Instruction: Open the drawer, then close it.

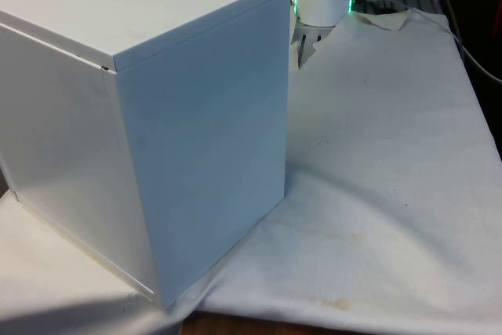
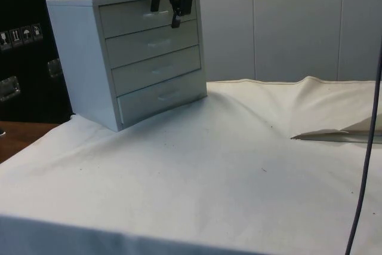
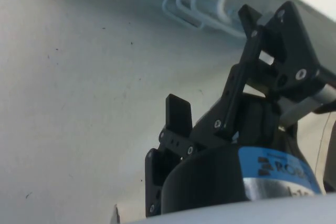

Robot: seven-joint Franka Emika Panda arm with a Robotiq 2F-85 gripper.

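From my station, the front view's left is taken up by the chest of drawers, a white box turned so I get its plain back and side panels, standing on the white cloth that covers the table. Past its top corner, towards the front view's right, a piece of the arm's white base shows.

In the side view, the chest stands at the far left end of the cloth, its four drawer fronts facing out over the table. All four look flush with one another and pushed in. The top drawer has a pale handle, and the gripper hangs right in front of that drawer face, up at the chest's top edge. Further right, the cloth lies rumpled, with a raised fold near the far right edge.

In the wrist view, I see the drawer fronts from close up, with four pale wire handles stacked in line. One black finger stands apart from the other, a clear gap between them, so the jaws are spread and hold nothing.
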